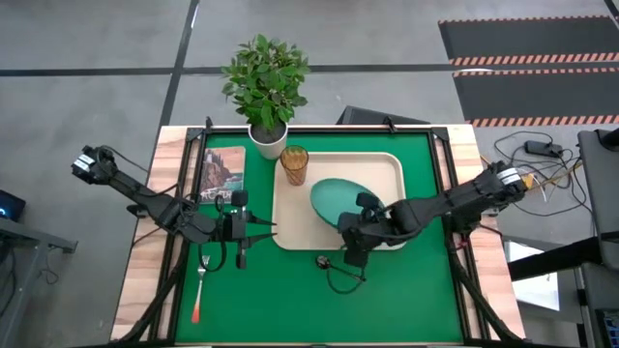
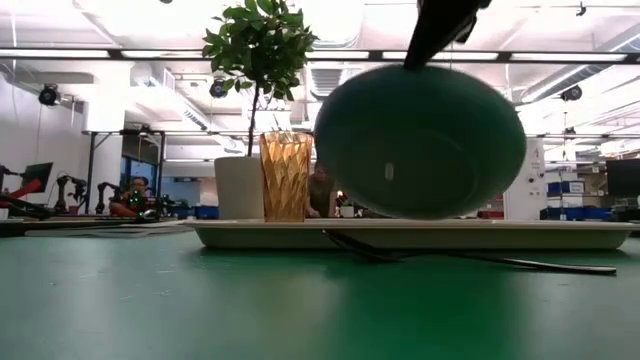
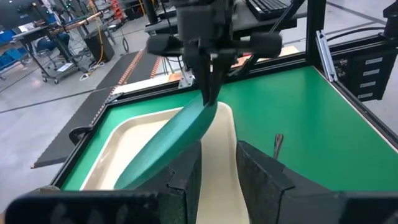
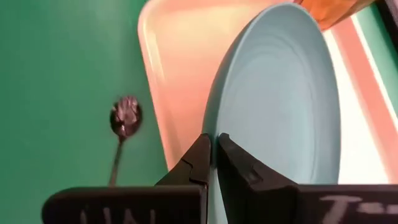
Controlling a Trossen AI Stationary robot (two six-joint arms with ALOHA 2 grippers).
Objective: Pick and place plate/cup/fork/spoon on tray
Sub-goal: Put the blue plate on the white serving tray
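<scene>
So nearest the front edge of the green table mat [image 1: 406,290] you've got the slim fork with the orange-red handle [image 1: 198,290] off to the left, and the small all-silver spoon [image 1: 334,274] lying just outside the tray's near rim. Next back, the right gripper [image 1: 354,240] is pinched tight on the rim of the round teal-green plate [image 1: 338,201], which hangs tilted over the big cream-beige plastic tray [image 1: 290,227], low edge not down on the floor of it yet as far as I can tell. The left gripper [image 1: 239,232] sits beside the tray's left rim, fingers partly apart and nothing between them. Further back, the little ribbed amber tumbler cup [image 1: 295,164] already stands in the tray's far-left corner, with a white plant pot [image 1: 269,143] and a picture book [image 1: 223,172] beyond and beside it. To do this step well I'd say level the plate out, lower it gently toward the middle of the tray, and keep it clear of the cup before letting go, otherwise it could slide or clip the rim.
</scene>
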